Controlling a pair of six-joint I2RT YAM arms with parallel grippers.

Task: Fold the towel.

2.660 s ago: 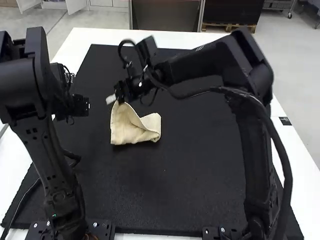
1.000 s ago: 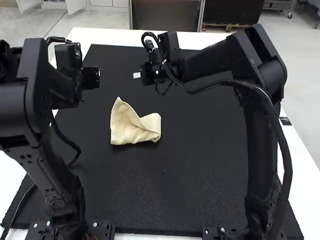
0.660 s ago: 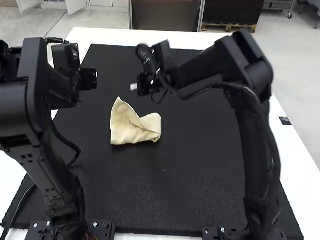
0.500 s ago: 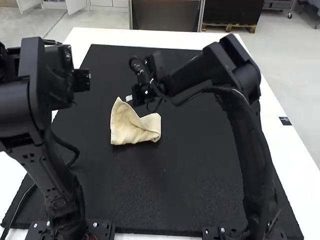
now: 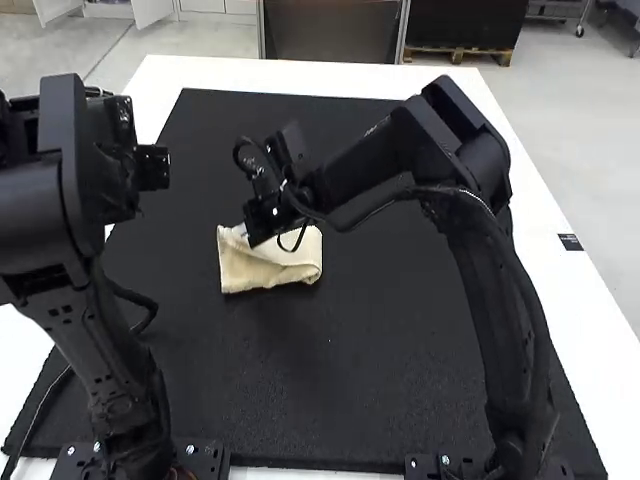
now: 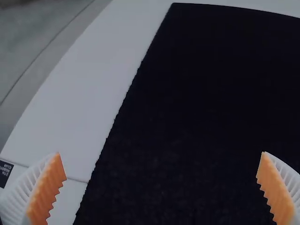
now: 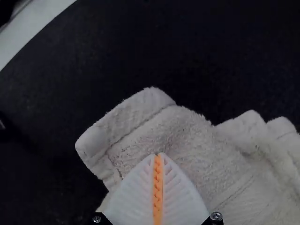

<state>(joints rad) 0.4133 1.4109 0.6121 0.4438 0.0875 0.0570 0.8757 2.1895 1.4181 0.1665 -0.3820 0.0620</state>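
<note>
The cream towel (image 5: 265, 268) lies folded over in a small, uneven bundle on the black mat. At its far left corner is my right gripper (image 5: 243, 231), low over the cloth. In the right wrist view the right gripper (image 7: 159, 155) is shut, its orange pads together, with its tips against the upper layer of the towel (image 7: 183, 136); no cloth shows between them. My left gripper (image 5: 153, 168) is raised over the mat's left side, apart from the towel. Seen from its wrist, the left gripper (image 6: 161, 155) is wide open with nothing between its fingers.
The black mat (image 5: 340, 390) covers most of the white table (image 5: 560, 225). The right arm reaches across the mat's far middle, while the left arm stands along its left side. A mat edge and white table (image 6: 93, 89) lie below the left gripper.
My right gripper has come down onto the towel. The towel's pointed far left corner has been pressed flatter. The left arm has shifted slightly left.
</note>
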